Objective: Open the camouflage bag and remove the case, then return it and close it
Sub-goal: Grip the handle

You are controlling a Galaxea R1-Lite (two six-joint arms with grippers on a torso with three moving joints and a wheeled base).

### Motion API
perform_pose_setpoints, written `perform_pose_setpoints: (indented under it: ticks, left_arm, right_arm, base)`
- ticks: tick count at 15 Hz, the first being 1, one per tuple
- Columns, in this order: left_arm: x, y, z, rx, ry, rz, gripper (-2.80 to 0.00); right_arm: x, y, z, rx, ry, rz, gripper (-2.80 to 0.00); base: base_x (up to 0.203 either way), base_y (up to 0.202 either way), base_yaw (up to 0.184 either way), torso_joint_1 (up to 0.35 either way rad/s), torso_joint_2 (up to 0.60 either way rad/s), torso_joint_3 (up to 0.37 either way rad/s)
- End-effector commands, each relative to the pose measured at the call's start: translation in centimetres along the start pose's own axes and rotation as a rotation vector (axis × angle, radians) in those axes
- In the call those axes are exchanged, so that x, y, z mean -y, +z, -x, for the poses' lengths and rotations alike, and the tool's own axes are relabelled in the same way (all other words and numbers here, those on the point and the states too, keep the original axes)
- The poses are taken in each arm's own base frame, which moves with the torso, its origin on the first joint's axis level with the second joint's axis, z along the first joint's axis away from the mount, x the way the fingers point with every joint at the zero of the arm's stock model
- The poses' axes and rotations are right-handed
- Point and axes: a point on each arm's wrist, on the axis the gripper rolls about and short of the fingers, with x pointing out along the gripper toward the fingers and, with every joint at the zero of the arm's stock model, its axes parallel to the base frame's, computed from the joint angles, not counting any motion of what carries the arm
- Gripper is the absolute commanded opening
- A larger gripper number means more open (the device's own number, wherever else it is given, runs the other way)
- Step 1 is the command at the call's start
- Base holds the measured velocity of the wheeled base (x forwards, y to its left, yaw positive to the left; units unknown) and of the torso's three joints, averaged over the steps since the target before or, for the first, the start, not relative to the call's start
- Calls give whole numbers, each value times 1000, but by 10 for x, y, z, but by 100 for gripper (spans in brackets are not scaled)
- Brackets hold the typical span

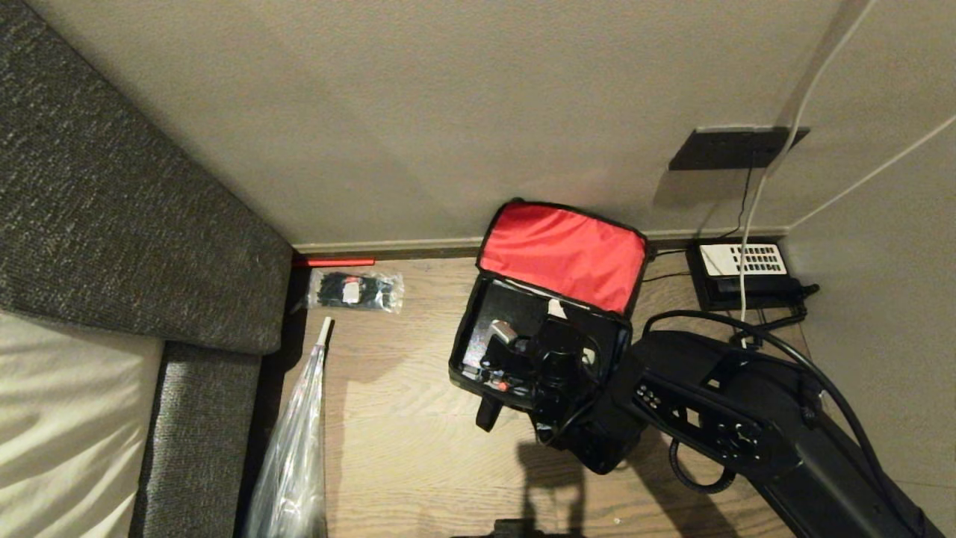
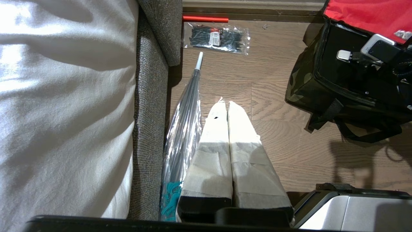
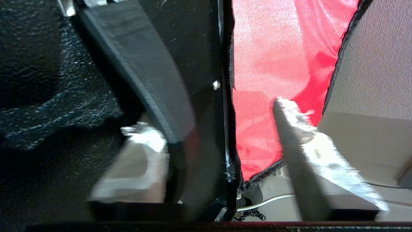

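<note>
While the camouflage bag [image 1: 523, 351] lies open on the floor, lid at twelve o'clock, the right gripper [image 3: 219, 135] reaches inside, fingers apart, astride a black panel; left gripper [image 2: 228, 106], pressed together, idles away from the bag.

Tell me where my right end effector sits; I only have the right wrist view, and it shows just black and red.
Observer: In the head view, the right end effector reaches into the open camouflage bag, whose red-lined lid leans back against the wall.
Operator: Anything near the bag I might bump?
Observer: A black desk phone sits by the wall, on the bag's right in the head view.
Operator: And the left arm?
Observer: The left end effector hangs shut over the floor beside a clear folded umbrella, apart from the bag.
</note>
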Motion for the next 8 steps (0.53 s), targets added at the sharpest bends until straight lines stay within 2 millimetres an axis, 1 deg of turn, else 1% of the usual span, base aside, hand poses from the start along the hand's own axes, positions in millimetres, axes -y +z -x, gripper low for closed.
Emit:
perform_pose_setpoints:
  ticks: [1,4,5,7,8]
  left_arm:
    - [0,-1,0,-1,2,0,-280]
    - [0,-1,0,-1,1,0,-280]
    - [0,-1,0,-1,1,0,-280]
    - [0,-1,0,-1,1,0,-280]
    - [0,-1,0,-1,1,0,-280]
  right_arm:
    - [-6,0,0,-2,-9,5,-280]
    - [-8,-1,0,-2,-12,19,-280]
    - [-6,0,1,6,-33,18,-280]
    - [-5,4,6,19,-34,10,-280]
    - [-3,10,11,33,-33,2,-280]
  base:
    - [0,0,0,0,0,0]
    - [0,0,0,0,0,0]
    - [0,0,0,0,0,0]
    - [0,0,0,0,0,0]
    - [0,0,0,0,0,0]
